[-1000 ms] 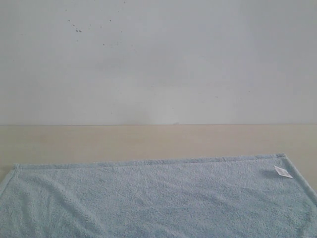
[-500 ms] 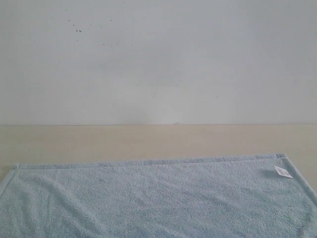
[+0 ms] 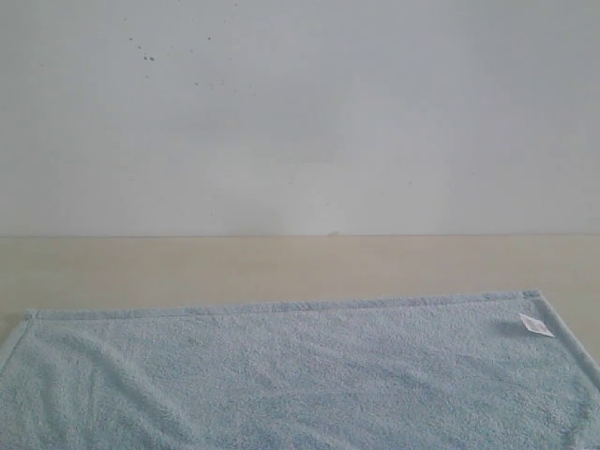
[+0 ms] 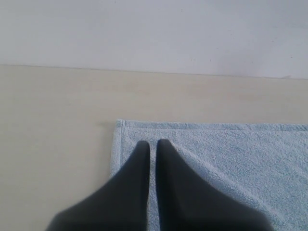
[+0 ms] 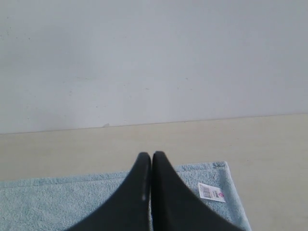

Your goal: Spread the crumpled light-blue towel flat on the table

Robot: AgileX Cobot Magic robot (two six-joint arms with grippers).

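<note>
The light-blue towel (image 3: pixel 300 375) lies spread flat on the beige table (image 3: pixel 281 267), its far hem straight and its white tag (image 3: pixel 536 324) near the far right corner. Neither gripper shows in the exterior view. In the left wrist view my left gripper (image 4: pixel 153 143) hovers over the towel (image 4: pixel 231 154) just inside its far left corner, its dark fingers together with only a thin slit and nothing held. In the right wrist view my right gripper (image 5: pixel 151 155) is shut and empty above the towel (image 5: pixel 57 202), beside the barcode tag (image 5: pixel 211 192).
A plain pale wall (image 3: pixel 300 112) rises behind the table's far edge. Bare table (image 4: pixel 57 134) lies left of the towel and beyond its far hem, and more bare table (image 5: pixel 269 154) lies to its right.
</note>
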